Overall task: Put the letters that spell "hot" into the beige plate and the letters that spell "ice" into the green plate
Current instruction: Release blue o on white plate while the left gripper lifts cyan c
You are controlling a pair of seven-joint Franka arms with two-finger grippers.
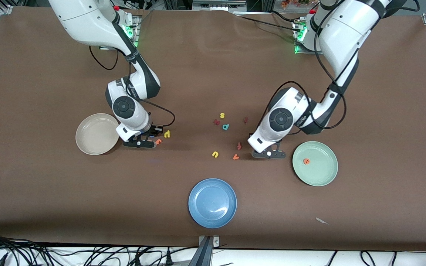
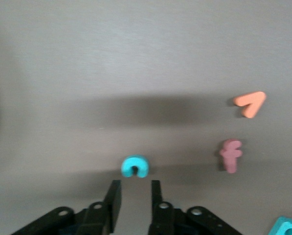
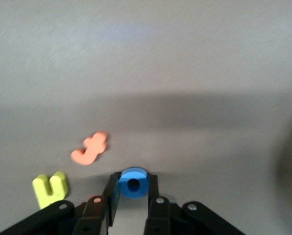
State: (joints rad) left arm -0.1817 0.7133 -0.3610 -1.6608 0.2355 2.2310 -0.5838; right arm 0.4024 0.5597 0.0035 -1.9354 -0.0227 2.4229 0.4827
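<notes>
— Where is the right arm working?

— Its right jaws are down at the desk (image 1: pixel 43 177), just beside the beige plate (image 1: pixel 94 135), on the side toward the middle. They are closed on the blue o (image 3: pixel 133 182), which sits between the two fingertips.

— And the rest of "hot"?

— The orange t (image 1: pixel 158 141) lies just beside those jaws and the yellow h (image 1: pixel 166 134) is next to it, a little farther from the front camera. Both are on the desk, and the beige plate holds nothing.

— The left arm?

— The left jaws are low over the desk between the green plate (image 1: pixel 324 171) and the scattered letters. They stand narrowly apart with nothing in the gap. The teal c (image 2: pixel 135 166) lies on the desk just in front of the fingertips, not touching them.

— Anything in the green plate?

— The orange e (image 1: pixel 306 161) lies in it. The dark red i (image 1: pixel 246 119) is on the desk, farther from the front camera than the left jaws.

— What else lies about?

— Near the left jaws there are a dark red f (image 2: pixel 230 155) and an orange v (image 2: pixel 251 104). A yellow u (image 1: pixel 215 154), a yellow s (image 1: pixel 222 115) and a teal letter with a stem (image 1: pixel 226 127) lie mid-desk. The blue plate (image 1: pixel 202 214) sits nearest the front camera.
</notes>
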